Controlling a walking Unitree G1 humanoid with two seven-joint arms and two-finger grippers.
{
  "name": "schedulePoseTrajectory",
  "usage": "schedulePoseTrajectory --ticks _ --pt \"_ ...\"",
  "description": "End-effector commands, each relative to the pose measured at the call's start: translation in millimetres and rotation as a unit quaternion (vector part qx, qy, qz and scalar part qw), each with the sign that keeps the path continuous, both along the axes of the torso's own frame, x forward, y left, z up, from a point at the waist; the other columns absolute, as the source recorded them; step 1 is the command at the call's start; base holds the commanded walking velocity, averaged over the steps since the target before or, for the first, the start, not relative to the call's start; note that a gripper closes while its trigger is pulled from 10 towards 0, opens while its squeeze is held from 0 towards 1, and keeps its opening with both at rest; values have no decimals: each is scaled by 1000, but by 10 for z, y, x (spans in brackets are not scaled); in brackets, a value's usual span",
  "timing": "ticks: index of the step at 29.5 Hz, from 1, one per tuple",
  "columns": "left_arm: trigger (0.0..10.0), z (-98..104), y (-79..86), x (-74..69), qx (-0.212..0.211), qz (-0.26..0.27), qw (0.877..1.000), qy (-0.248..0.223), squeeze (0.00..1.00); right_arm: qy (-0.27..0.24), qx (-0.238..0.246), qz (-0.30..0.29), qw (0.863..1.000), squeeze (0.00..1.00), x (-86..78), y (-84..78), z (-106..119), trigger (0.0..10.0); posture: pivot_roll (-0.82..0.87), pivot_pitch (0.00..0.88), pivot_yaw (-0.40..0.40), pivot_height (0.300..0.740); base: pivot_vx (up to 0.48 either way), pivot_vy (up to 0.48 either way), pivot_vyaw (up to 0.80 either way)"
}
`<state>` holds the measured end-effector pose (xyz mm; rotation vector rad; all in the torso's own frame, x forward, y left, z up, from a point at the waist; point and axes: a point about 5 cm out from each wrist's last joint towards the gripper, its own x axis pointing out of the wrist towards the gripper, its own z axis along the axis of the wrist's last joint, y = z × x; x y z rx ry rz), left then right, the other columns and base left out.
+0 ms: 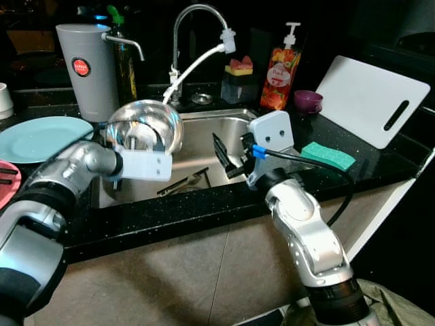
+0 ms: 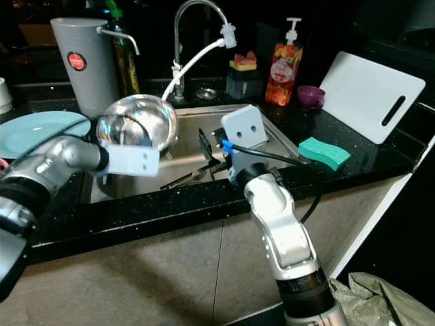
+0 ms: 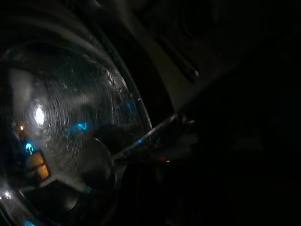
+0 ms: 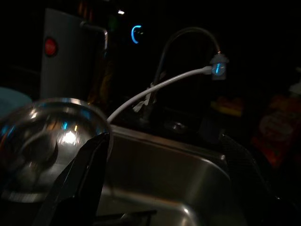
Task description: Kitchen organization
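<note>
A: Plate (image 1: pixel 37 138) sits far left on the counter (image 1: pixel 380 159). And the left end effector (image 1: pixel 139 146)?

B: Clamped on the steel bowl (image 1: pixel 144 126), tilted above the sink (image 1: pixel 204 146)'s left edge, probably to drain.

A: The right end effector (image 1: pixel 228 155)?

B: Fingers spread wide, holding nothing, raised over the basin near the utensils (image 1: pixel 183 182), likely next.

A home kitchen, seemingly — steel sink (image 1: pixel 204 136), faucet (image 1: pixel 194 27), soap bottle (image 1: pixel 281 71), cutting board (image 1: pixel 374 98) on dark counter (image 1: pixel 204 210).

One steel bowl (image 1: pixel 144 126), two plates (image 1: pixel 37 138), two sponges (image 1: pixel 328 155).
</note>
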<state>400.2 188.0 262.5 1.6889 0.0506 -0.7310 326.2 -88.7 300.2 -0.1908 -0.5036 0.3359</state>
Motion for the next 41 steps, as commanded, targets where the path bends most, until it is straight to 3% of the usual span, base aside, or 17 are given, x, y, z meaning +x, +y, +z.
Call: schedulePoseTrajectory --ticks 1,2,3,6,10,14,18,25,30,41 --pt "10000 -13 7 -6 34 -15 999 -14 0 -7 4 -5 1000 0 6 -19 25 10000 89 80 -36 740 0 0 0" --pt "10000 -53 22 -16 72 -28 997 -18 0 -8 7 -5 1000 0 6 -29 32 10000 87 80 -36 740 0 0 0" --pt "10000 -53 22 -16 72 -28 997 -18 0 -8 7 -5 1000 0 6 -29 32 10000 87 80 -36 740 0 0 0" --pt "10000 -10 81 -3 180 -59 979 -68 0 -10 17 -5 1000 0 -1 -47 49 10000 87 80 -36 740 0 0 0" --pt "10000 164 137 46 234 -57 961 -134 0 -13 20 -2 1000 0 -9 -33 69 10000 86 81 -29 740 0 0 0" --pt "10000 338 170 82 248 -44 949 -189 0 -16 22 3 1000 0 -13 -19 84 10000 90 81 -32 740 0 0 0" --pt "10000 433 217 96 260 -31 941 -215 0 -16 22 9 1000 0 -13 -4 88 10000 95 80 -37 740 0 0 0" --pt "10000 273 335 90 293 -33 934 -204 0 -18 24 18 999 0 -11 37 99 10000 101 77 -43 740 0 0 0" --pt "10000 244 377 95 276 -15 939 -206 0 -18 26 20 999 0 -14 40 104 10000 99 75 -44 740 0 0 0" --pt "10000 417 736 90 278 127 918 -253 0 -20 28 29 999 0 -23 70 115 10000 102 65 -56 740 0 0 0"
